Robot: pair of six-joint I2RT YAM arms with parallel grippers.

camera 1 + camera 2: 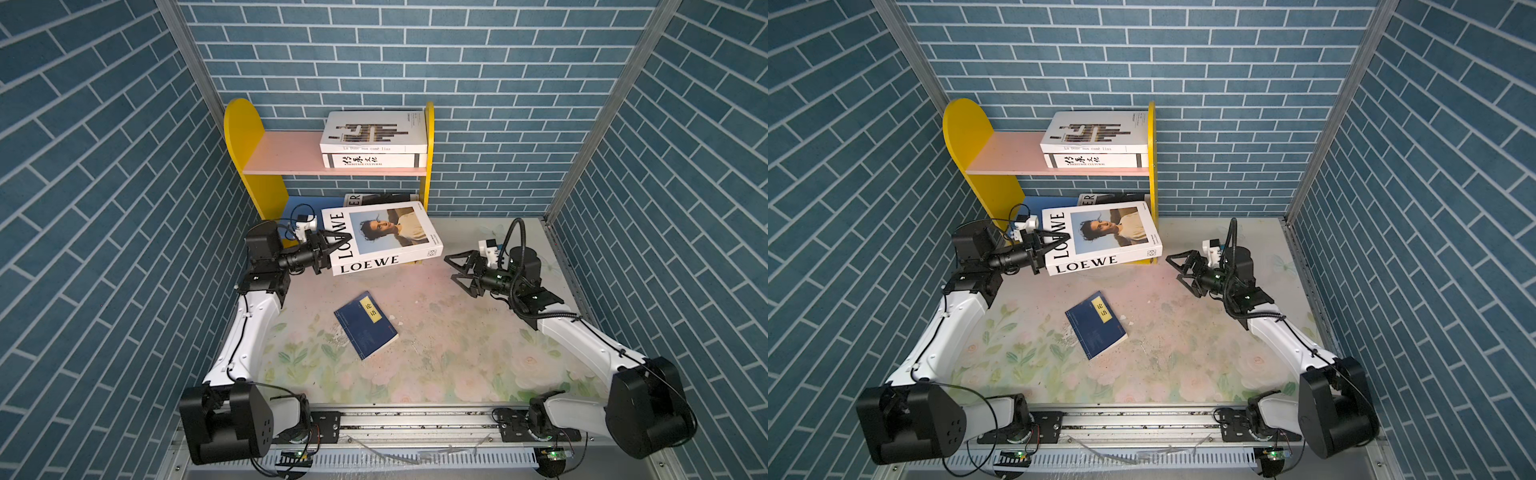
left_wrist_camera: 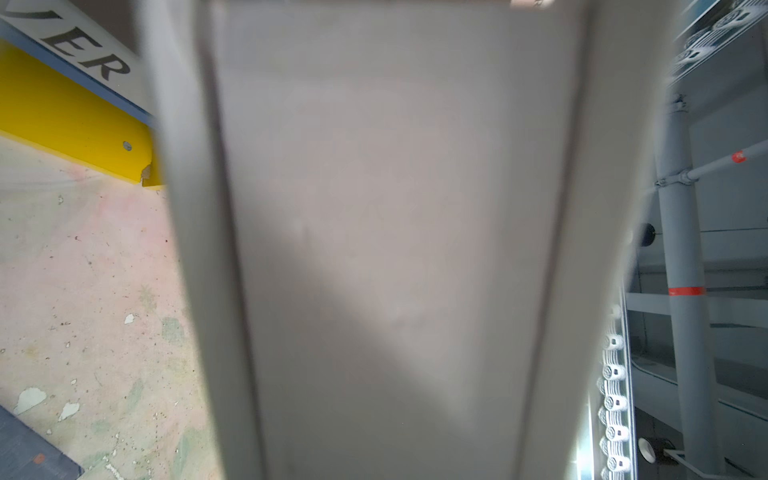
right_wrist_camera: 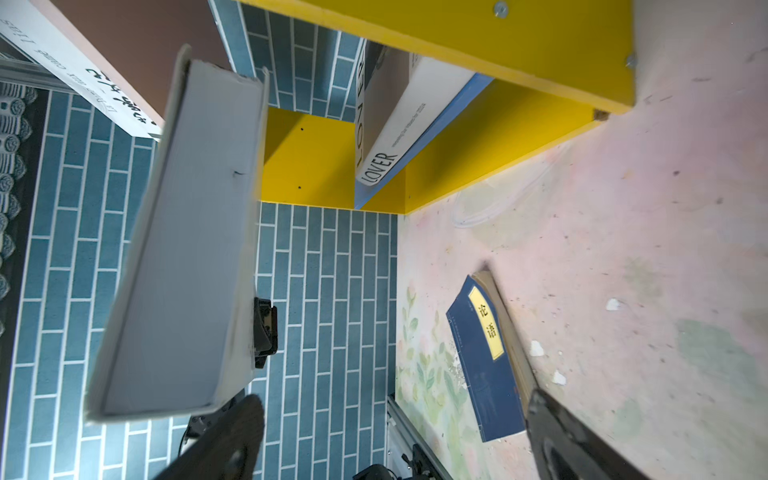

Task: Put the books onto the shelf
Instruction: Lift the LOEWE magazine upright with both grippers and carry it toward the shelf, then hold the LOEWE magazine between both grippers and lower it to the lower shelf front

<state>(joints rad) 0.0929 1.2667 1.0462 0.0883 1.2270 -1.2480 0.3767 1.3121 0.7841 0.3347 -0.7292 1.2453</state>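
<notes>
LOEWE book (image 1: 380, 237) raised off the table (image 1: 457, 353), just before the lower tier of the shelf (image 1: 245, 137), its left edge pinched in the left gripper (image 1: 334, 251). Behind it, LOVER book (image 1: 380, 198) flat on the blue lower board (image 1: 324, 201). On the pink upper board (image 1: 286, 153), brown-bar book (image 1: 374, 131) stacked on Heritage Cultural book (image 1: 374, 160). Flat on the table, navy book (image 1: 365, 324). Spread wide and empty beside the LOEWE book, right gripper (image 1: 459, 272).

Twin arms in glossy white and matte black.
The left arm (image 1: 249, 332) and right arm (image 1: 582, 340) pair white links with boxy black joint housings; thin black cables (image 1: 245, 320) run along the links, small white cameras (image 1: 305, 227) sit at the wrists, and the left pincer (image 1: 334, 249) and right pincer (image 1: 449, 267) are black skeletal triangles.
</notes>
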